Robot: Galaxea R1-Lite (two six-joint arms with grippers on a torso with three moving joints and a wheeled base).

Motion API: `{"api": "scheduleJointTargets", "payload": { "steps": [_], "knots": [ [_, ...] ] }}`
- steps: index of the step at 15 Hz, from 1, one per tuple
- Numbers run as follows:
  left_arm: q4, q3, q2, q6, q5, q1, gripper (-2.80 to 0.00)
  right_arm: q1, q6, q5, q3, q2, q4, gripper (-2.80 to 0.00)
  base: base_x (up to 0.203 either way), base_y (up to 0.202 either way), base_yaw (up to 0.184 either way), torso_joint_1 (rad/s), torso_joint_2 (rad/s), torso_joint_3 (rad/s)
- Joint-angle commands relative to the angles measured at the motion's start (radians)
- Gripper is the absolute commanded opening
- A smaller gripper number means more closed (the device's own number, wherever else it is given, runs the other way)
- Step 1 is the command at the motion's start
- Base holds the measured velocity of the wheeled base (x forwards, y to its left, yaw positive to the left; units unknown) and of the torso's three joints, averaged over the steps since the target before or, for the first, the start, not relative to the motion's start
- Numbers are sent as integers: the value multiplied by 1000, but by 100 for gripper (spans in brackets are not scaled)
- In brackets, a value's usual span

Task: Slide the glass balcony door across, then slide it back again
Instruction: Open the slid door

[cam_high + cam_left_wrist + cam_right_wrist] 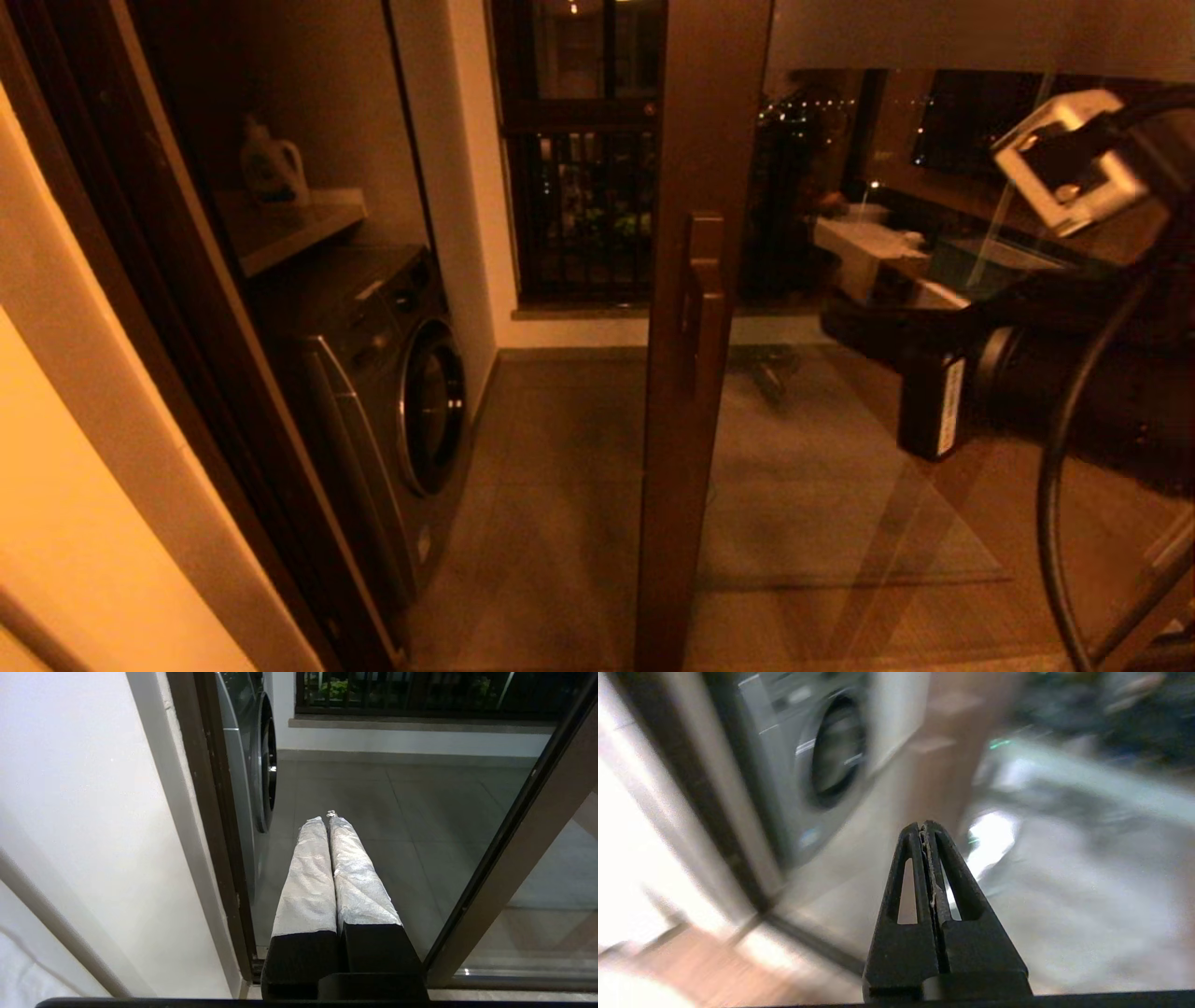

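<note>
The glass balcony door [845, 392] stands partly slid across: its dark brown upright stile runs top to bottom through the middle of the head view, with the clear pane filling everything to the right and an open gap to the left. A wooden bar handle [702, 297] is fixed upright on that stile at mid height. A frosted band crosses the top of the pane.

Through the gap, a front-loading washing machine [397, 387] sits on the left against the wall, with a shelf above it carrying a white detergent bottle [273, 166]. At the far end is a dark window with railing bars [583, 187]. The fixed door jamb [177, 308] runs down the left side.

The right arm reaches in from the right, close before the pane and well to the right of the handle; the right gripper [926, 828] has its black fingers pressed together on nothing. The left gripper [327, 819], fingers wrapped in silver tape, is likewise closed and empty, pointing into the gap between jamb and door frame [509, 858], touching neither.
</note>
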Motion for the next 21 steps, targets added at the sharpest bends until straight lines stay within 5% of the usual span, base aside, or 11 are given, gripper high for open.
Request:
{"api": "scheduleJointTargets", "payload": {
  "steps": [1,14,21],
  "knots": [
    [0,-1,2,-1,1,0,-280,93,69,-54,-8,91,4,-280,0,0,0,0,0,0],
    [0,-1,2,-1,1,0,-280,-86,211,-86,-462,504,106,-280,0,0,0,0,0,0],
    [0,0,2,-1,0,0,-280,-151,223,-84,-477,516,110,-280,0,0,0,0,0,0]
  ]
}}
